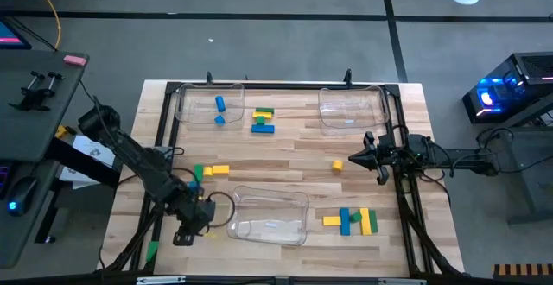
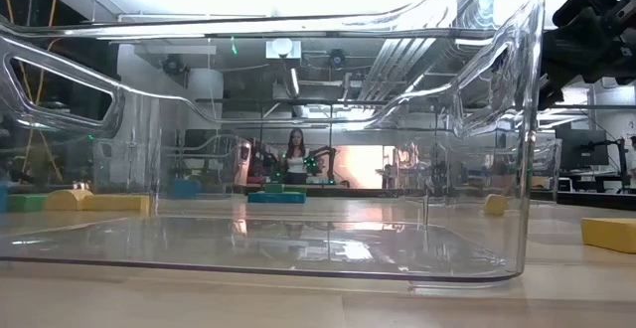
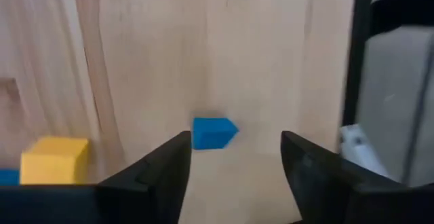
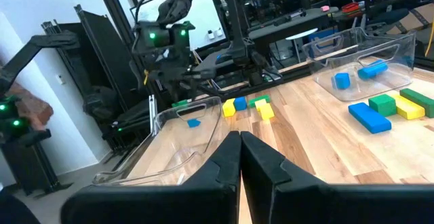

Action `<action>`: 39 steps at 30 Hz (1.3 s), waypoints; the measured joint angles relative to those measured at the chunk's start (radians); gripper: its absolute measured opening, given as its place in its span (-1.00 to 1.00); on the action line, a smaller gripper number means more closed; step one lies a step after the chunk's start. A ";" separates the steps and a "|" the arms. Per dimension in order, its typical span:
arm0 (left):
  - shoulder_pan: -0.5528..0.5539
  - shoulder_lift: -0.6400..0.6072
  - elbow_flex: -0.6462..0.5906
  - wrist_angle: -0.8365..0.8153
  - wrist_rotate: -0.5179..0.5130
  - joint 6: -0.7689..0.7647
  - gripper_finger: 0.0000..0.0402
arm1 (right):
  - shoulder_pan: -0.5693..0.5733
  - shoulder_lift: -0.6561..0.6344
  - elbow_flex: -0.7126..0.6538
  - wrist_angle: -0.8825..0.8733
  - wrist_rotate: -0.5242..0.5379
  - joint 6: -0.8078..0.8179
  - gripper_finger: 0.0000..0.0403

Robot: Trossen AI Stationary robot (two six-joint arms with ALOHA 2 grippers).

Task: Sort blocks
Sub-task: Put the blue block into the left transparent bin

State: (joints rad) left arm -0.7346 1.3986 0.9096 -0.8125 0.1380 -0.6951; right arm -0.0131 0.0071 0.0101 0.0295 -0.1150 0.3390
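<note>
Left gripper (image 1: 183, 236) low at the table's near-left edge, beside the near clear tray (image 1: 269, 215); right gripper (image 1: 352, 160) waiting mid-right.

We see the left fingers (image 3: 159, 170) spread apart and holding nothing, with a small blue block (image 3: 214, 132) on the wood ahead of the gap, one corner pointing sideways; its long axis we cannot tell. The right fingers meet, empty. The remaining blocks lie in loose groups: two blue in the far-left tray (image 1: 210, 105), a green-yellow-blue cluster (image 1: 263, 120) beside it, and bars (image 1: 352, 220) at near right.

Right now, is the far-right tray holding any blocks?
No. In the high view the far-right tray is empty, while the far-left tray holds two blue blocks.
</note>
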 joint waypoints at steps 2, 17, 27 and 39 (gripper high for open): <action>-0.006 0.043 0.000 0.006 -0.006 0.023 0.16 | 0.000 0.000 0.000 0.000 0.000 0.000 -0.98; -0.046 0.237 0.000 0.074 0.027 -0.036 0.31 | 0.000 0.000 0.000 0.000 0.000 0.000 -0.98; -0.083 0.318 0.006 0.059 0.029 -0.079 0.31 | 0.000 0.000 0.000 0.000 0.000 0.000 -0.98; -0.064 0.271 -0.003 0.027 0.042 -0.063 -0.53 | 0.000 0.000 0.000 0.000 0.000 0.000 -0.98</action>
State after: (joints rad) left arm -0.7987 1.6696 0.9067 -0.7856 0.1802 -0.7577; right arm -0.0128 0.0071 0.0101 0.0292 -0.1150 0.3390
